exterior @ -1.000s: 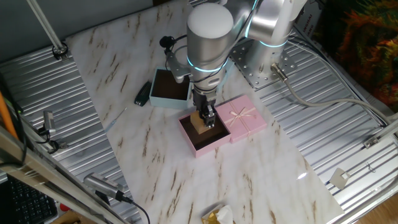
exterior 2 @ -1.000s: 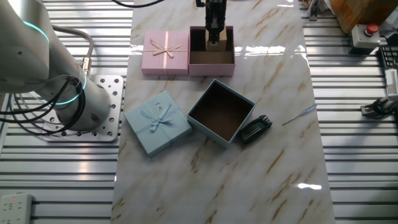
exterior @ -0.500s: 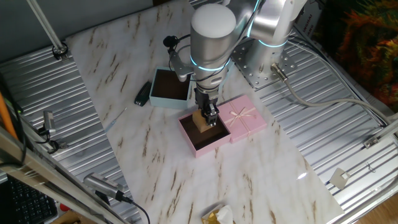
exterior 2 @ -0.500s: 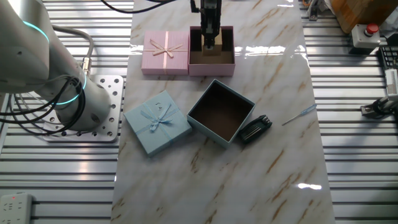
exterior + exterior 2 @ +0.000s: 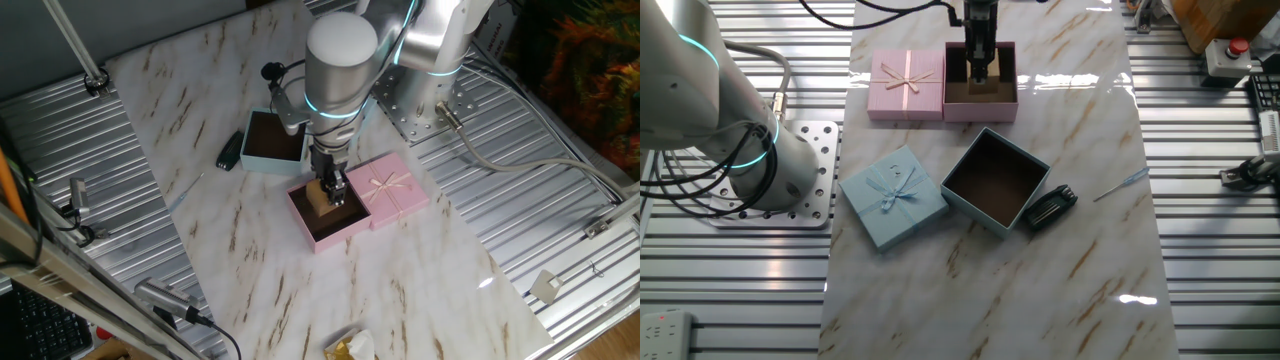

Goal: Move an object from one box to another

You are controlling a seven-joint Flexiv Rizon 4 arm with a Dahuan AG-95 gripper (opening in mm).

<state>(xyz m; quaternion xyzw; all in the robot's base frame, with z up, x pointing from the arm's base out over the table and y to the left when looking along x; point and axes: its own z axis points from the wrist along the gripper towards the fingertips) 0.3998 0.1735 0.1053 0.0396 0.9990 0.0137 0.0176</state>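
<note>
The small tan block (image 5: 320, 199) is inside the pink box (image 5: 310, 231), held above its dark floor. My gripper (image 5: 335, 191) reaches down into that box and is shut on the block. In the other fixed view the gripper (image 5: 980, 72) stands upright over the pink box (image 5: 980, 113) and hides most of the block (image 5: 981, 85). The light-blue box (image 5: 272, 164) stands behind the pink one, open, with only its dark interior showing; it also shows in the other fixed view (image 5: 974, 212).
The pink lid with a cream bow (image 5: 390, 190) lies against the pink box. The light-blue lid with a bow (image 5: 893, 196) lies beside the blue box. A black object (image 5: 1050, 207) rests by the blue box. A yellowish wrapper (image 5: 350, 347) lies at the table's near edge.
The gripper with the block has shifted slightly sideways inside the pink box and sits a little lower. Nothing else has moved.
</note>
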